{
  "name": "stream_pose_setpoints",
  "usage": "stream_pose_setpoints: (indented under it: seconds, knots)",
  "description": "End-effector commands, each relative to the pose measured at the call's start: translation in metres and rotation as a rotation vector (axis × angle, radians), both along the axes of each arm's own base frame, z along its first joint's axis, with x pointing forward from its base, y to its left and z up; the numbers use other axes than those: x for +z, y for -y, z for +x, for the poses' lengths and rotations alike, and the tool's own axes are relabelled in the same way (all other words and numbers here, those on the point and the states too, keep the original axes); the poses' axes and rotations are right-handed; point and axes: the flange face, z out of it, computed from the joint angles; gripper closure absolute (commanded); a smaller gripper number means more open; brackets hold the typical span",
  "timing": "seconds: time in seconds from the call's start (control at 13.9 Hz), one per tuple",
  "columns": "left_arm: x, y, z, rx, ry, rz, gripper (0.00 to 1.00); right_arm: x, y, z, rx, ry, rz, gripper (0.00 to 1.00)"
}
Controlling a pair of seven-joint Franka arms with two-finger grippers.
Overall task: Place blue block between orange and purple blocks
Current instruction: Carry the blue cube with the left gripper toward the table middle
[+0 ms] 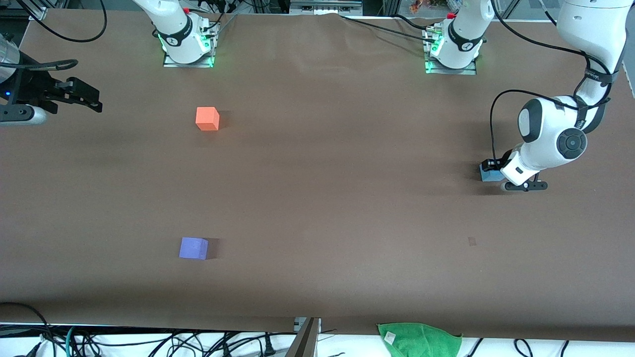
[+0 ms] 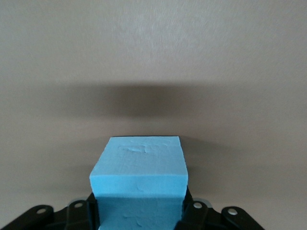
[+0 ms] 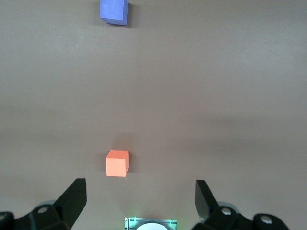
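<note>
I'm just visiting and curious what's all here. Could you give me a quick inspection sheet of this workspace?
Surface: brown table, bare.
Job's things: blue block between the left gripper's fingers; orange block; purple block, nearer the front camera.
Clutter: green cloth at the table's edge.
Grippers: left gripper at the blue block; right gripper open, waiting in the air.
Cables: black cable on the left arm.
Surroundings: tangle of black cables past the table's edge.
</note>
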Motion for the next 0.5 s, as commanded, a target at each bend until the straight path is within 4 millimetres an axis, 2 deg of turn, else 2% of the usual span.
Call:
stream_pose_setpoints:
  seconds: [0.0, 0.14, 0.29, 0.43]
  knots:
    - [0.042, 0.010, 0.022, -0.043, 0.007, 0.013, 0.92, 0.003, 0.001, 0.001, 0.006, 0.009, 0.006, 0.00]
    - [0.078, 0.039, 0.047, -0.080, -0.039, 0.001, 0.92, 0.003, 0.001, 0.001, 0.006, 0.007, 0.006, 0.00]
    - [0.108, 0.077, 0.063, -0.123, -0.081, -0.024, 0.91, 0.003, 0.001, 0.001, 0.006, 0.007, 0.007, 0.00]
    - [0.120, 0.120, 0.071, -0.173, -0.074, -0.043, 0.88, 0.004, 0.001, 0.001, 0.006, 0.008, 0.007, 0.00]
